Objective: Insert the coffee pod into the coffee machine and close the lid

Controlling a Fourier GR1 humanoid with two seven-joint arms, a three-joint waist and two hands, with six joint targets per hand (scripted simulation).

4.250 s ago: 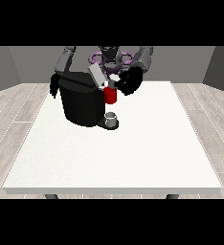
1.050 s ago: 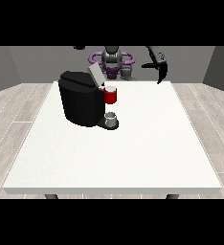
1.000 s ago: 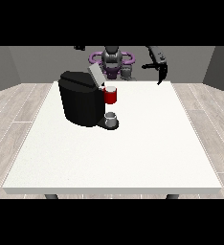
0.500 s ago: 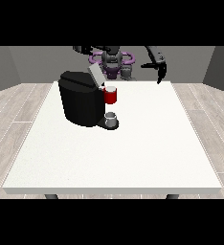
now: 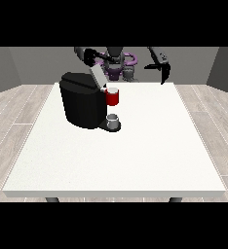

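The black coffee machine (image 5: 83,104) stands at the table's far left. Its grey lid (image 5: 97,76) is tilted up at the machine's top right. A red thing at the machine (image 5: 112,97) sits just under the lid. On the machine's base lies a grey thing (image 5: 113,119). The hand at the view's left (image 5: 88,55) is just above the lid's upper edge; whether it touches the lid I cannot tell. The hand at the view's right (image 5: 162,67) hangs open in the air over the table's far edge, holding nothing.
The white table (image 5: 135,155) stretches towards the camera in front of the machine. The robot's torso (image 5: 117,68) stands behind the table's far edge, between the two arms.
The arm at the view's left has come further into view and reached down to the top of the lid. The hand at the view's right has barely moved.
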